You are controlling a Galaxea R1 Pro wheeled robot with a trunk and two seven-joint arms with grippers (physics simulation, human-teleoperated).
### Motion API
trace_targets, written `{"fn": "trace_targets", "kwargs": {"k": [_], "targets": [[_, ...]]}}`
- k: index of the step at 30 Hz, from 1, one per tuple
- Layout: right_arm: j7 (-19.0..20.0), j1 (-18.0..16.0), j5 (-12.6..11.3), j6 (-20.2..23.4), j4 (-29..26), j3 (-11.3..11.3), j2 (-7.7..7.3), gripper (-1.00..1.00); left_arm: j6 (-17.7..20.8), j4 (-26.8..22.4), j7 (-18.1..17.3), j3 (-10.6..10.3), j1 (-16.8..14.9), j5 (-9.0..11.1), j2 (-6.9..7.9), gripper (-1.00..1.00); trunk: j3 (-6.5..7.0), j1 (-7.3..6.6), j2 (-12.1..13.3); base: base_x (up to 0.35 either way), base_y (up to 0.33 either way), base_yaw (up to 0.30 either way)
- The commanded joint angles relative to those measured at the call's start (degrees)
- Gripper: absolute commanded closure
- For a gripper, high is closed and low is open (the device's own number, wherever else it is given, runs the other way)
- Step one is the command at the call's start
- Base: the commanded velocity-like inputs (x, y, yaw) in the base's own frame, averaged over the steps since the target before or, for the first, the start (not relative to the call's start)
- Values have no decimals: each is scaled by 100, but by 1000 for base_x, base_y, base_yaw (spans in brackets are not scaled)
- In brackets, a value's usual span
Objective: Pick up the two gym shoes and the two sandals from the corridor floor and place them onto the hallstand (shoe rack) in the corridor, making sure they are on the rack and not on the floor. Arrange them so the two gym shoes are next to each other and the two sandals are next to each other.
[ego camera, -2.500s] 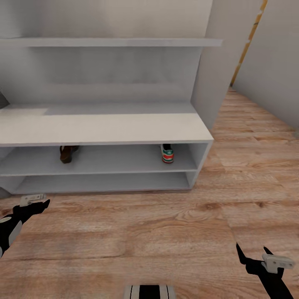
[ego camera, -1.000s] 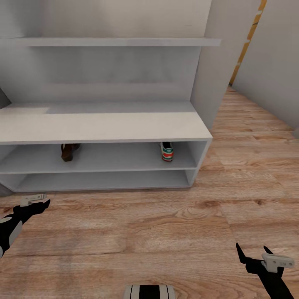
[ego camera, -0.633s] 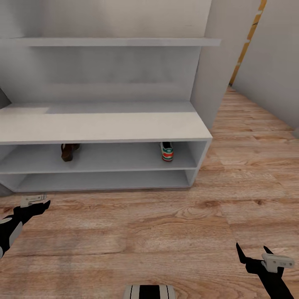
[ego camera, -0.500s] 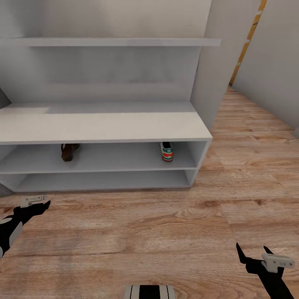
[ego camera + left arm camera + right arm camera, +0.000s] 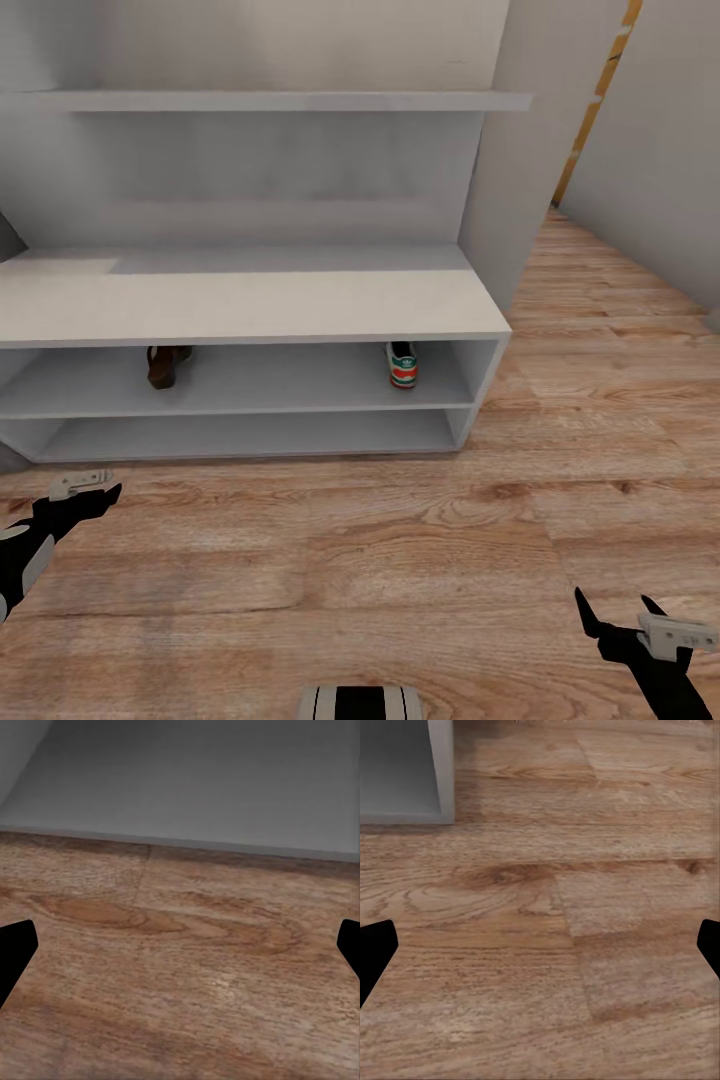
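1. Hallstand (image 5: 250, 305) straight ahead. One sandal (image 5: 163, 366) on its upper shelf toward my left, one gym shoe (image 5: 403, 364) on the same shelf toward my right, well apart.
2. Left claw (image 5: 85, 490) and right claw (image 5: 612, 618) both spread, holding nothing, low over the corridor floor (image 5: 400, 560).
3. The floor I can see has no shoes on it. My read: the other gym shoe and sandal lie elsewhere, so I should turn the base to search.
4. Keep arms tucked while driving; the rack's corner post (image 5: 441, 772) sits near the right claw.
5. Later, place each mate just beside its partner.
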Motion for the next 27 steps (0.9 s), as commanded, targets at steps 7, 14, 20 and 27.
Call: {"fn": "trace_targets", "kwargs": {"k": [7, 14, 20, 27], "targets": [[3, -1, 4, -7, 8, -27, 6, -100, -1, 3, 0, -2, 0, 0, 0, -100, 0, 0, 0, 0, 0, 0], [1, -8, 6, -4, 11, -37, 10, -100, -2, 5, -34, -5, 0, 8, 0, -100, 0, 0, 0, 0, 0, 0], [-10, -12, 7, -2, 13, -43, 11, -100, -9, 9, -228, -6, 8, 14, -5, -100, 0, 0, 0, 0, 0, 0], [-18, -13, 8, -2, 4, -49, 11, -100, -101, 10, -686, -7, 120, 11, -38, -100, 0, 0, 0, 0, 0, 0]]}}
